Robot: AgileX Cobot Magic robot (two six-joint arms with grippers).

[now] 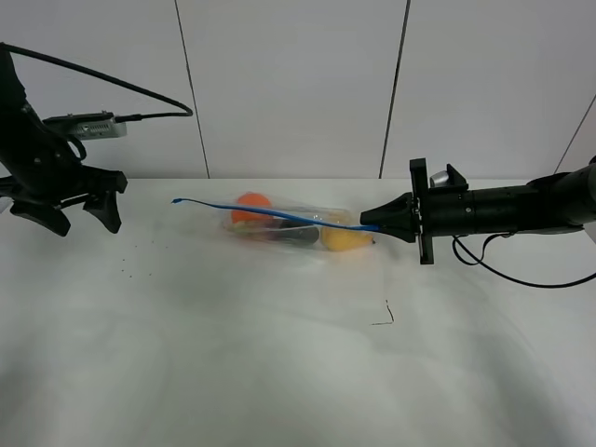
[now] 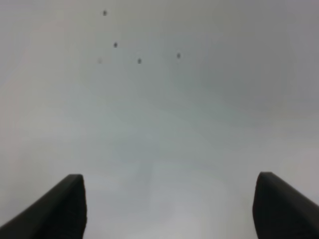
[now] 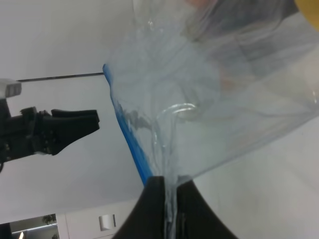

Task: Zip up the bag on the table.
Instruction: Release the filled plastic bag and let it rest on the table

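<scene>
Nearest the lens: large plain white flat surface [image 1: 279, 382] with rounded corners, carrying a small bent dark mark [image 1: 386, 315] right of centre and a scatter of tiny dark specks [image 1: 126, 270] to the left. Farther back, about mid-width, lies the clear crinkly plastic zip bag [image 1: 289, 228], between the two arms and much closer to the right one. Through the plastic: round orange fruit [image 1: 251, 205] at the bag's left end, yellow pear [image 1: 345, 240] at its right end, dark purple eggplant [image 1: 293, 235] between them. Blue zip strip [image 1: 270, 214] runs along the bag's upper edge, drawn out in a long line, its free left tip lifted off the surface. Right gripper [image 1: 365, 225] lies level and points left, its jaws closed to a narrow pinch on the right end of the bag at the zip strip. Right wrist view confirms this: both fingertips [image 3: 155, 185] nipped together on the plastic, with the blue strip running up from them. Left gripper [image 1: 84, 219] hangs at the far left, near the back edge, well apart from the bag; jaws wide, holding nothing. Left wrist view is blurred, showing only the two spread fingers, bare white surface and four dark specks.
</scene>
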